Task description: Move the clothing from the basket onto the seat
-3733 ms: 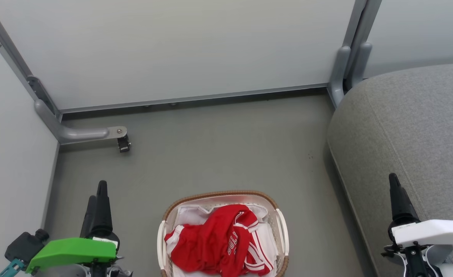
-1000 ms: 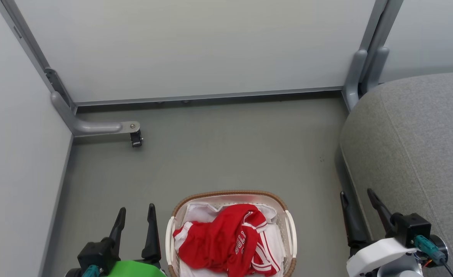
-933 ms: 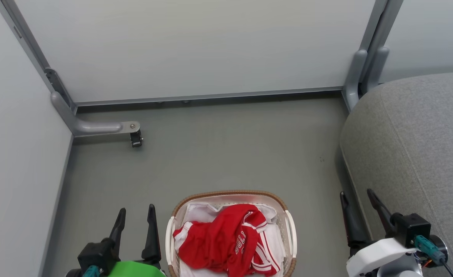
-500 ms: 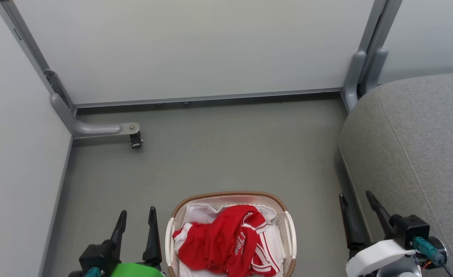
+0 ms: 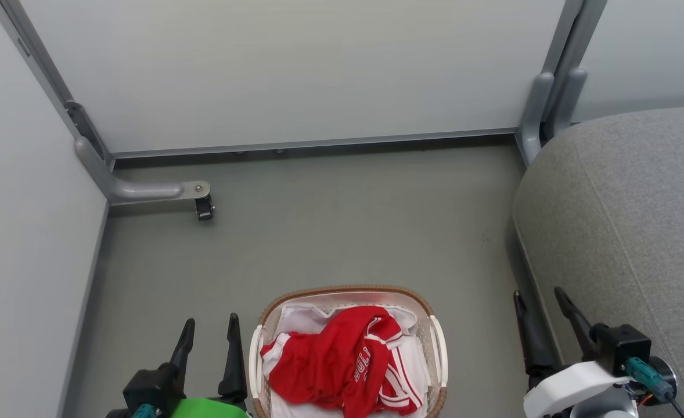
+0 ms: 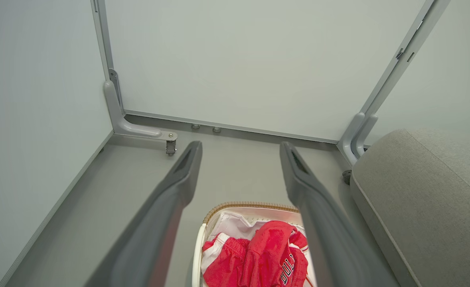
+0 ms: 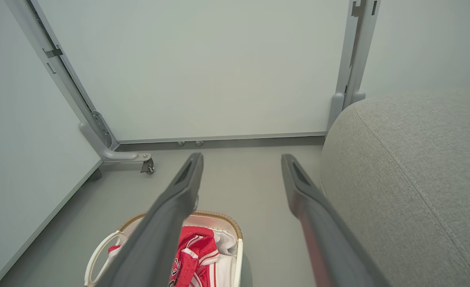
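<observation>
Clothing (image 5: 336, 363), where is it?
Red heap inside the basket (image 5: 348, 289) on the floor (image 5: 330, 220); the seat (image 5: 626, 220) is beside it. The basket's near end is cut off, and I read the lettering (image 5: 365, 363) only partly.
And the fingers?
Left fingers (image 5: 233, 354) and right fingers (image 5: 526, 331) are both spread wide, holding nothing.

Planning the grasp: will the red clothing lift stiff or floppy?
Likely floppy: the clothing lies crumpled in folds in the basket. Probably light: thin-looking fabric. Its folds overlap, so one pinch may drag the whole heap.
</observation>
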`<state>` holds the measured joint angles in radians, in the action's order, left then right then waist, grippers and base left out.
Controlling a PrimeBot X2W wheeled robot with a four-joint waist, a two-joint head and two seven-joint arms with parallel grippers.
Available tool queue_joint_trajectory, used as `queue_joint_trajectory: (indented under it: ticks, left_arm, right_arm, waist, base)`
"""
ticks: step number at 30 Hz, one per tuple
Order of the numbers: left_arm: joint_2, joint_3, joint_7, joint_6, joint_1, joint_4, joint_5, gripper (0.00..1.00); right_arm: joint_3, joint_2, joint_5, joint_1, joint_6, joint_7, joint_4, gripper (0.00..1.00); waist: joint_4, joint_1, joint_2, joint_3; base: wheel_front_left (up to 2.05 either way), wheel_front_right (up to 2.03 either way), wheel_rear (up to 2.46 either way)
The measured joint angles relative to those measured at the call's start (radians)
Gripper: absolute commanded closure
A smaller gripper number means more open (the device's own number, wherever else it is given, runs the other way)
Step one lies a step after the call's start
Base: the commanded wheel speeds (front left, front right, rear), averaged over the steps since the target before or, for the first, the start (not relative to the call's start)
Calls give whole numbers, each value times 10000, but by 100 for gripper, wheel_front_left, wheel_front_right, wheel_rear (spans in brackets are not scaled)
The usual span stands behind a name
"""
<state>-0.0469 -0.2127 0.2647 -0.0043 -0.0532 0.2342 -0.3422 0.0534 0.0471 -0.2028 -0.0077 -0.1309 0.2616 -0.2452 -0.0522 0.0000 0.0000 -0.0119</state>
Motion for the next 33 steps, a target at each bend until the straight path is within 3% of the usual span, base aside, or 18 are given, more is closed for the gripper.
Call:
queue_joint_trajectory:
  ticks: [8, 17, 33]
  left_arm:
    - [-2, -224, 0, -94, 308, -4, 52, 0]
    - [-4, -947, 0, -393, 2392, 520, 403, 0]
    - [10, -3256, -77, -938, 6624, 5708, 1164, 0]
  right_arm:
    - [-173, 0, 81, -260, 0, 0, 240, 0]
    - [-732, 6, 426, -1285, 0, 0, 725, 0]
    - [-380, 15, 71, -2997, 0, 0, 1262, 0]
  waist:
    - [54, 0, 0, -508]
    - [225, 0, 0, -1873]
    - [1009, 2, 0, -5244]
  base:
    - [0, 0, 0]
    - [0, 0, 0]
    - [0, 0, 0]
